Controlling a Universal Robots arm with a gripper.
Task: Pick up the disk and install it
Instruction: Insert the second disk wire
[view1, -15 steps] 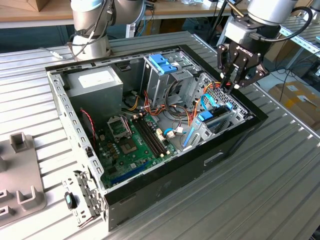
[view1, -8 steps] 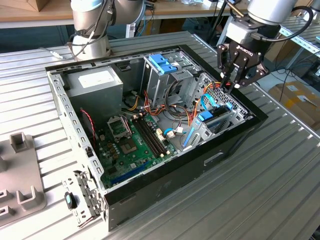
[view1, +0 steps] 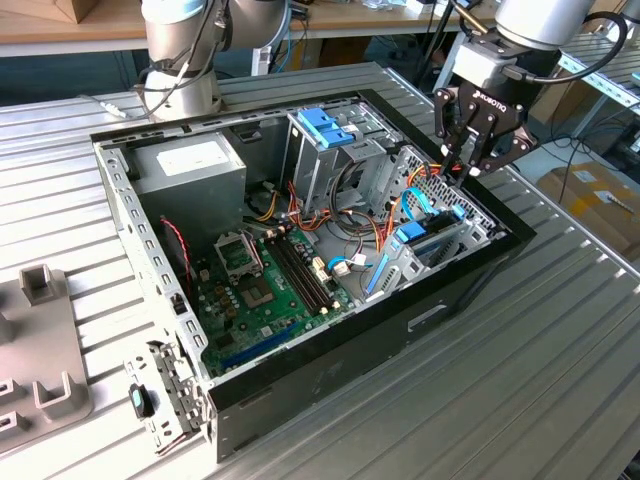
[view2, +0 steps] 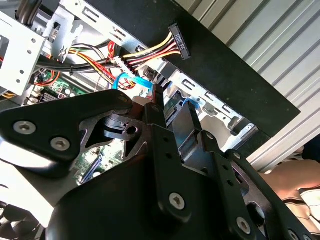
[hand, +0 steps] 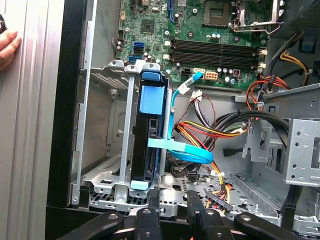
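Note:
The disk (hand: 148, 142) stands on edge in a metal bay at one end of the open computer case (view1: 330, 385). Its light blue carrier rail frames a dark body, and a blue flat cable crosses it. In the exterior view the disk (view1: 432, 238) sits low at the case's right end. My gripper (view1: 468, 168) hangs just above that end of the case, beside the disk. In the first wrist view my gripper (hand: 172, 206) is slightly open, a narrow gap between its black fingertips (hand: 151, 202), nothing in it, and it stays apart from the disk.
A tall metal drive cage with a blue bracket (view1: 325, 125) stands mid-case. Beside it are a power supply (view1: 190, 165), a motherboard (view1: 260, 290) and loose coloured cables (hand: 205, 132). A grey fixture (view1: 40, 340) sits on the table at the exterior view's left. A person's hand (hand: 7, 47) rests outside the case wall.

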